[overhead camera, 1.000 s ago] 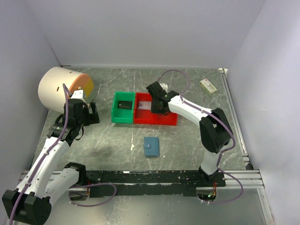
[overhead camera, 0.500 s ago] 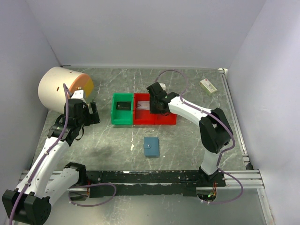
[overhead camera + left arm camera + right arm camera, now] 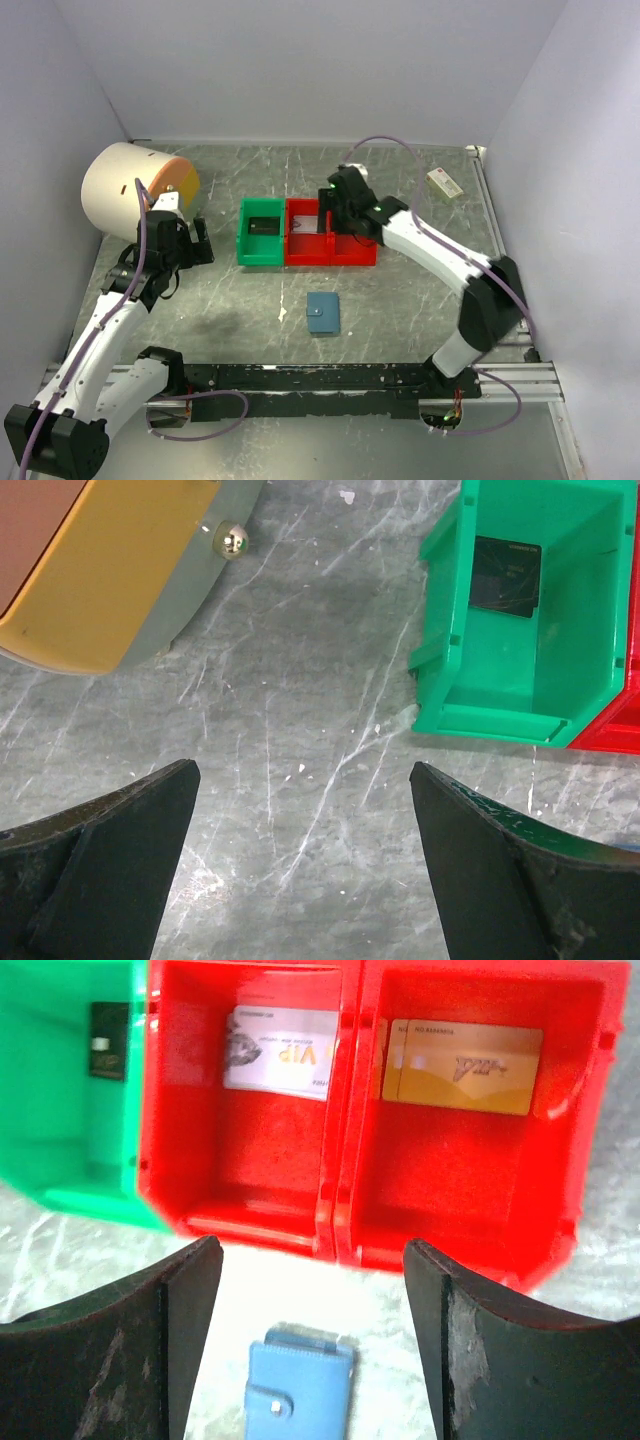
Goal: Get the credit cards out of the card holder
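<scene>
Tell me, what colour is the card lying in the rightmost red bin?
The card is gold, clearest in the right wrist view.

walls (image 3: 300,70): plain pale lavender, three sides | tabletop (image 3: 250,300): grey-green marbled, white veins | light: even, soft

Green bin (image 3: 262,257) touches red bins (image 3: 330,259); cream box (image 3: 444,183), perhaps red-marked, well apart.

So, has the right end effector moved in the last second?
Yes. Against the red bins, the right end effector has shifted slightly right and toward the far wall, and its jaws stand wider.
</scene>
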Robot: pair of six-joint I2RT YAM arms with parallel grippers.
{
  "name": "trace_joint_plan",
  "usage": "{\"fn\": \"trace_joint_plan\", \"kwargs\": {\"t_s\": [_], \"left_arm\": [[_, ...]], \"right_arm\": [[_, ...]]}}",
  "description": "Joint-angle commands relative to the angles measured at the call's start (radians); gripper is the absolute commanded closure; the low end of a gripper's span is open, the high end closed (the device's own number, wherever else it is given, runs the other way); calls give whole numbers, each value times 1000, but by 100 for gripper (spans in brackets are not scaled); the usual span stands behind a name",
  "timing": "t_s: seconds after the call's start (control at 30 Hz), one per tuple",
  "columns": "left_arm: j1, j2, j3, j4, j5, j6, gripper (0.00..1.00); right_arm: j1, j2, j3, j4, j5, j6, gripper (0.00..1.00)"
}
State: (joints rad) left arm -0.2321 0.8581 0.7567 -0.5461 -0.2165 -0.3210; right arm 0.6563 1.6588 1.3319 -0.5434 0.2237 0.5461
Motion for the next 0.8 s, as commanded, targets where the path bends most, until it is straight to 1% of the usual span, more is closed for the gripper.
{"fn": "trace_joint_plan", "kwargs": {"t_s": [0.0, 0.07, 0.13, 0.2, 0.27, 0.37, 0.5, 0.57, 0.7, 0.77], "left_arm": [[-7, -11, 9, 36, 48, 12, 0], [-7, 14, 0, 51, 81, 18, 0], [-7, 47, 16, 34, 109, 27, 0], [-8, 73, 25, 30, 131, 34, 1], [-9, 85, 25, 37, 159, 43, 4], [-12, 87, 17, 48, 190, 48, 4], [-18, 83, 11, 62, 222, 51, 4], [-21, 91, 8, 77, 265, 58, 4], [-24, 120, 9, 98, 382, 58, 5], [-39, 121, -5, 124, 444, 1, 6]], "right_arm": [[-1, -214, -171, 75, -73, 50, 26], [0, -291, -309, 144, -187, 85, 28], [1, -360, -458, 236, -281, 152, 31], [1, -417, -583, 316, -335, 221, 35], [1, -457, -669, 366, -356, 258, 38], [1, -481, -725, 375, -347, 273, 41], [1, -422, -753, 388, -406, 283, 51], [0, -380, -799, 481, -467, 303, 54], [1, -311, -865, 597, -511, 335, 59], [1, -271, -884, 631, -531, 346, 62]]}}
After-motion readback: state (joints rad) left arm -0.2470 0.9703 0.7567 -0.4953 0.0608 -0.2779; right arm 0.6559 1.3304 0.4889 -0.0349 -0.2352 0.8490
